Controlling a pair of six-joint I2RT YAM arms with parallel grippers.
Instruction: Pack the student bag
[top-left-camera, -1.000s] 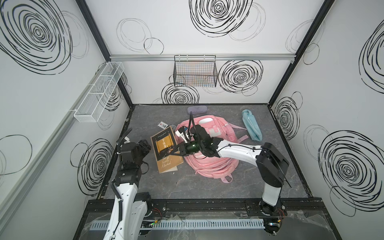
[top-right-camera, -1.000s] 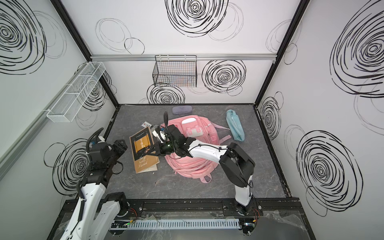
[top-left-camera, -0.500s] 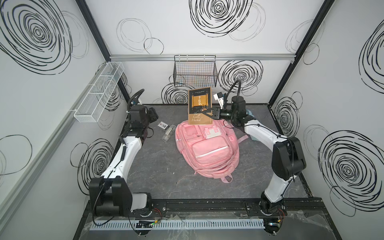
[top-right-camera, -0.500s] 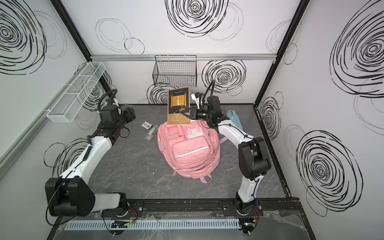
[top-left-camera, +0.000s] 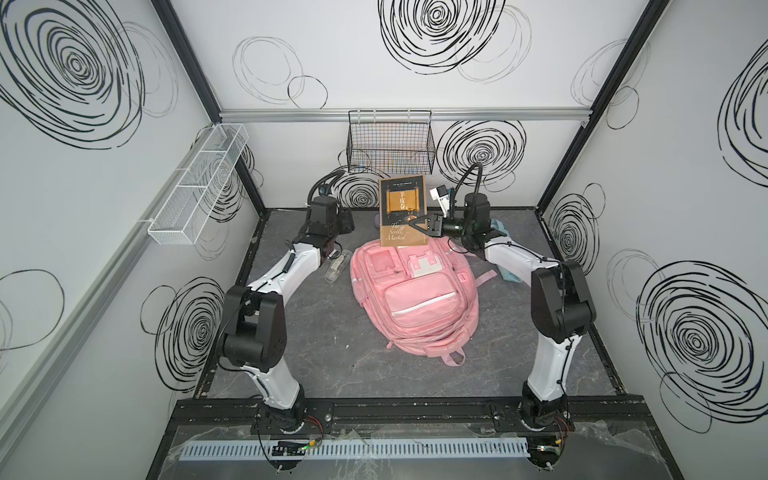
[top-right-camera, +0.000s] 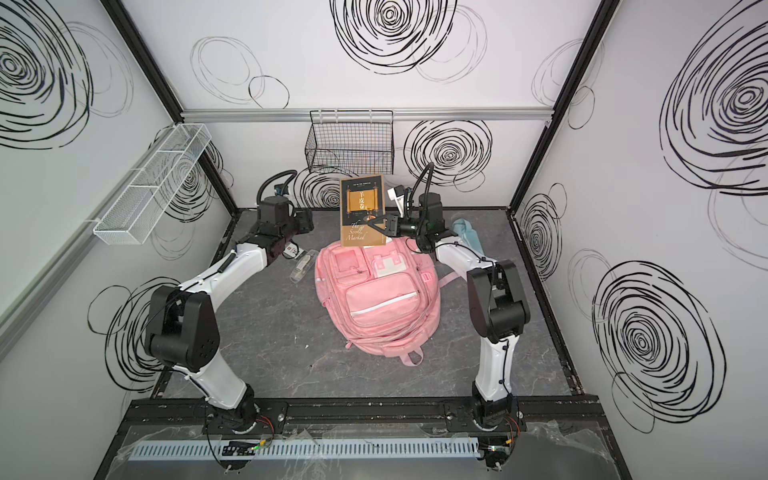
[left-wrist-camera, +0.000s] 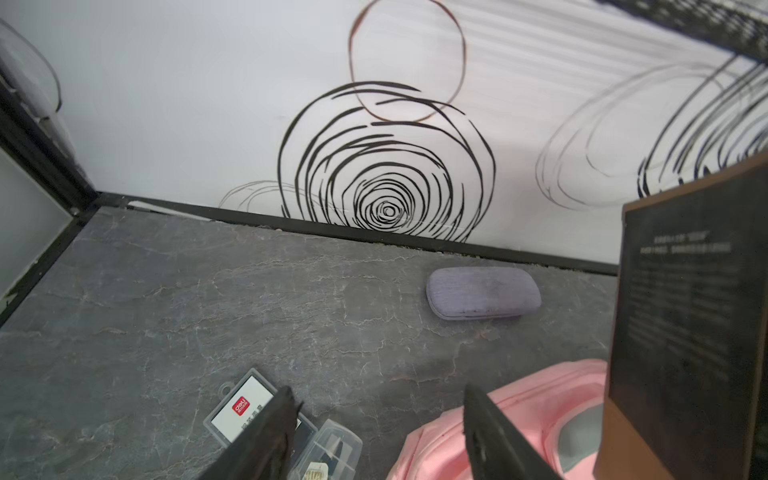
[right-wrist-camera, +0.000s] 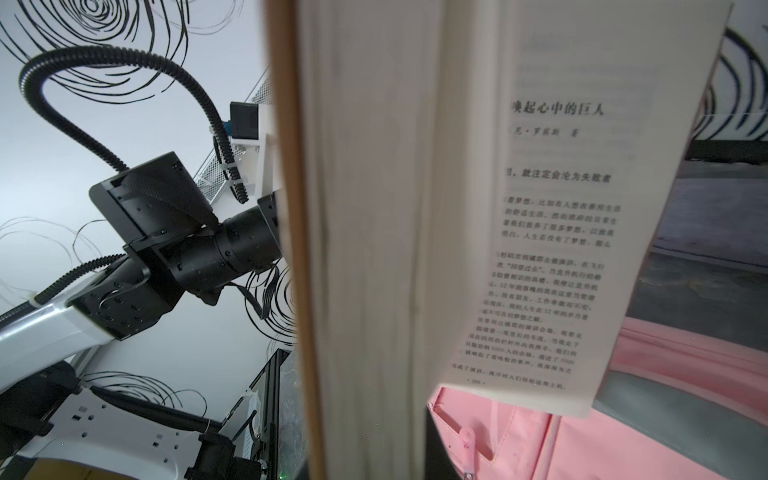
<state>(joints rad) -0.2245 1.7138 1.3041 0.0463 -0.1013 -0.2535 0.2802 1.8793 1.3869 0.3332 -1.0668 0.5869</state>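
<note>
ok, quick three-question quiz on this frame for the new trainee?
1. True or false: the left end effector grips the book.
2. The book is: A) held upright over the top end of the student bag; B) lying flat on the table; C) inside the wire basket.
3. What colour is the small closed case near the back wall?
Key: 1 false, the right end effector holds it; 2 A; 3 lilac.

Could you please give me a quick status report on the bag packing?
Right end effector shut on book, upright above backpack. Left end effector open, empty. Backpack flat on table, book not yet in. Glasses case behind it, apart.
</note>
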